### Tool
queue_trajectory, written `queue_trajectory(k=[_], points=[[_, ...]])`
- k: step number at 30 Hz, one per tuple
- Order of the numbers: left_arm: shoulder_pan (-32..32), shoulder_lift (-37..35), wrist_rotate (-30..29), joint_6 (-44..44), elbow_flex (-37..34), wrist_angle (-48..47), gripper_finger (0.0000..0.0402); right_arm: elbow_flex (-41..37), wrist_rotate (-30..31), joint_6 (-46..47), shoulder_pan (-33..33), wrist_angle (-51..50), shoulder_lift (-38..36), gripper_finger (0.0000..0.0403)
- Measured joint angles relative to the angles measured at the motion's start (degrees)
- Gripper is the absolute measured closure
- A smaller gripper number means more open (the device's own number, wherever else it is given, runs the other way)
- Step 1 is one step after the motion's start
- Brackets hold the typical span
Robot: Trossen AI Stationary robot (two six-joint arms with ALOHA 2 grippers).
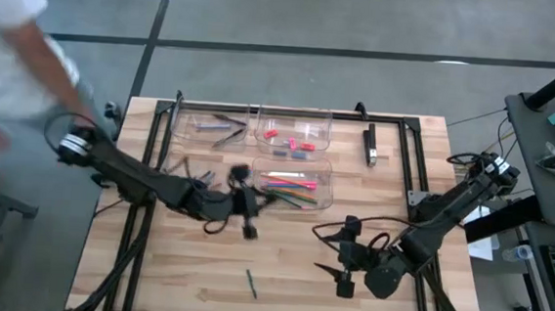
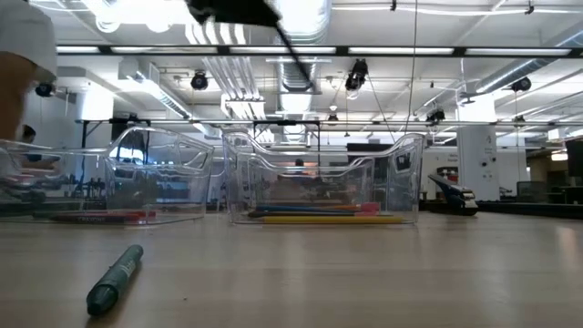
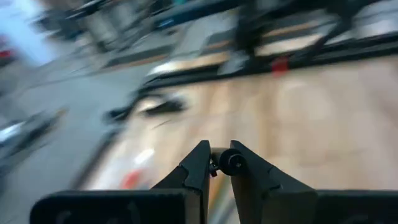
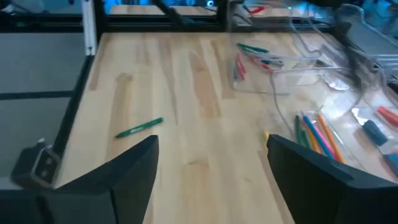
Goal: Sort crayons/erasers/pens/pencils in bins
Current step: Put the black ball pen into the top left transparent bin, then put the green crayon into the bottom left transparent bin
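Note:
My left gripper [image 1: 255, 203] hangs above the table beside the clear bins and is shut on a thin dark pen [image 2: 290, 44]. My right gripper [image 1: 343, 270] stands open over the near right of the table, with nothing between its fingers [image 4: 211, 155]. A short green stick [image 1: 250, 283] lies flat on the wood near the front edge, also seen in the right wrist view [image 4: 138, 129]. One bin [image 1: 326, 183] holds coloured pencils [image 1: 290, 186], the bin behind it holds erasers [image 1: 293, 137], and the far left bin holds dark pens [image 1: 223, 127]. My left gripper pinches the pen between its two fingertips. The left wrist view looks along the pen and shows its round dark end [image 3: 234, 161] between them. In the low view the pen slants down from the gripper [image 2: 232, 11], lifted high clear of the table.
A black-and-silver stapler [image 1: 370, 145] lies on the wood inside the frame at the far right. A dark frame [image 1: 261, 107] borders the table's far edge and sides. A person in a white sleeve [image 1: 12, 29] stands past the left edge. Bare wood lies between the green stick and the bins.

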Motion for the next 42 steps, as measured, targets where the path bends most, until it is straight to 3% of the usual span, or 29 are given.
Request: queue_trajectory(k=[6,14,18,23,28,33,36,39,42], points=[[3.2,-11.9,-14.4,-10.9,0.0,-24.8,0.0371,-1.1,1.4,1.8,3.0,0.2,0.0,0.0124],[19.0,-17.6,-13.8,-27.3,-1.2,-50.5,0.0371,-3.0,5.6,2.9,4.2,0.3,0.0,0.0131],[26.3,-17.4,-6.1,-25.8,-2.3,-48.8,0.0370,-3.0,5.6,2.9,4.2,0.3,0.0,0.0133],[32.7,-19.4,4.2,-18.6,-4.6,-35.3,0.0370,-3.0,5.6,2.9,4.2,0.3,0.0,0.0133],[39.2,-22.2,5.9,-18.9,-8.7,-31.0,0.0370,-3.0,5.6,3.0,4.7,0.3,0.0,0.0133],[44.9,-25.4,13.6,-21.2,-15.1,-22.9,0.0370,-3.0,5.6,2.9,5.2,0.3,0.0,0.0133],[46.7,-27.0,14.9,-23.6,-18.3,-17.7,0.0366,-3.0,5.7,2.9,5.1,0.3,0.0,0.0133],[47.5,-28.1,15.6,-23.1,-19.3,-17.4,0.0337,-3.0,5.7,2.9,5.1,0.3,0.0,0.0133],[47.8,-28.8,15.3,-22.7,-18.9,-20.3,0.0284,-3.0,5.7,2.9,5.1,0.3,0.0,0.0133]])
